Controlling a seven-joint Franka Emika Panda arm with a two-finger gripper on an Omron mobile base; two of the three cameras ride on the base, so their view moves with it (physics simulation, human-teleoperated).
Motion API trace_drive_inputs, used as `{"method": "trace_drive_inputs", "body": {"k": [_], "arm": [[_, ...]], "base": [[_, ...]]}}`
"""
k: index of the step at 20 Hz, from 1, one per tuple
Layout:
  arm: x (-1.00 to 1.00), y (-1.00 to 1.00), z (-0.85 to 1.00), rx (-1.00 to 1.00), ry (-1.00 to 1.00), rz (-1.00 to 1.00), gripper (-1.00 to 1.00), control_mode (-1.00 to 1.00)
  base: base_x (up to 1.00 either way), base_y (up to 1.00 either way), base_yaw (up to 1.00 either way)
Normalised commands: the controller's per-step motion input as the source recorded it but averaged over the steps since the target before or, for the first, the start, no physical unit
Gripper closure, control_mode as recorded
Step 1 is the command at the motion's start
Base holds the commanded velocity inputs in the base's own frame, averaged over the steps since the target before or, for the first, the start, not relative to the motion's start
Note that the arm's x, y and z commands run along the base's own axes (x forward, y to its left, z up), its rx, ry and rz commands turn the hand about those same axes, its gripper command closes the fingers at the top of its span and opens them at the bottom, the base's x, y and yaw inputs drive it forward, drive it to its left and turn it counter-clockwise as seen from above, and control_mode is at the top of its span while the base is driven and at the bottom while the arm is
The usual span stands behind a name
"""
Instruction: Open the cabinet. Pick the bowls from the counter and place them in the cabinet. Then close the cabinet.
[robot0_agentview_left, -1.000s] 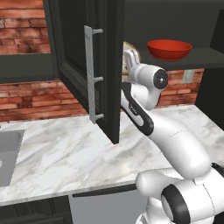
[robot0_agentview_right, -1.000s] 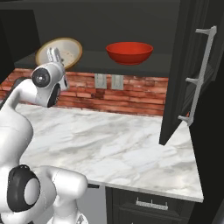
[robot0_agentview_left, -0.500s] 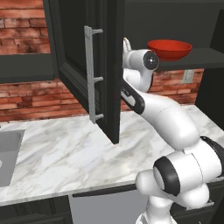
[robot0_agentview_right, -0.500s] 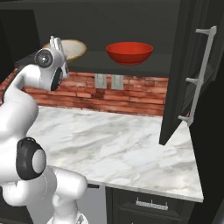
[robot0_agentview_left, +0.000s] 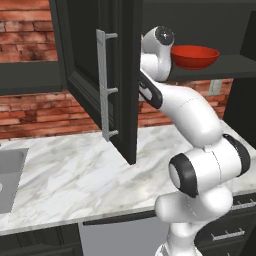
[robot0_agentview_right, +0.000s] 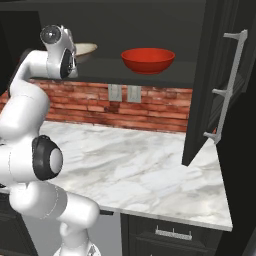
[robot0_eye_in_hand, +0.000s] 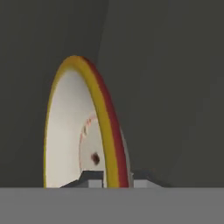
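Note:
The cabinet (robot0_agentview_left: 95, 75) stands open, its doors swung out on both sides. A glossy red bowl (robot0_agentview_right: 148, 60) rests on the cabinet shelf (robot0_agentview_right: 160, 79) and also shows as the red bowl (robot0_agentview_left: 195, 56) past my arm. My gripper (robot0_agentview_right: 75, 51) reaches into the shelf's left part, shut on the tan-rimmed bowl (robot0_agentview_right: 86, 48), which lies about level at shelf height. In the hand view the bowl's cream inside (robot0_eye_in_hand: 65, 131) stands edge-on, its rim pinched at my gripper (robot0_eye_in_hand: 116, 180). I cannot tell whether this bowl touches the shelf. The marble counter (robot0_agentview_right: 140, 170) lies below.
The left door with its silver bar handle (robot0_agentview_left: 104, 85) hangs close beside my arm. The right door (robot0_agentview_right: 207, 90) juts out over the counter's right end. A grey sink (robot0_agentview_left: 7, 175) sits at the counter's far left. Dark drawers (robot0_agentview_right: 170, 232) run below, and red brick backs the wall.
My arm has risen and reached deeper into the cabinet. The tan-rimmed bowl went from tilted face-out to nearly level at the shelf. The red bowl stayed put.

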Motion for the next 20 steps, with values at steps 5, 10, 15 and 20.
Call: {"method": "trace_drive_inputs", "body": {"k": [5,10,15,20], "arm": [[0.31,0.06,0.0,0.0,-0.01,0.0,-1.0,-1.0],[0.0,0.0,0.0,0.0,-0.01,0.0,-1.0,-1.0],[-0.16,-0.13,0.0,0.02,-0.13,0.0,-1.0,-1.0],[-0.9,-0.53,0.02,0.09,-0.29,-0.06,-1.0,-1.0]], "base": [[0.0,0.0,0.0],[0.0,0.0,0.0],[0.0,0.0,0.0],[0.0,0.0,0.0]]}}
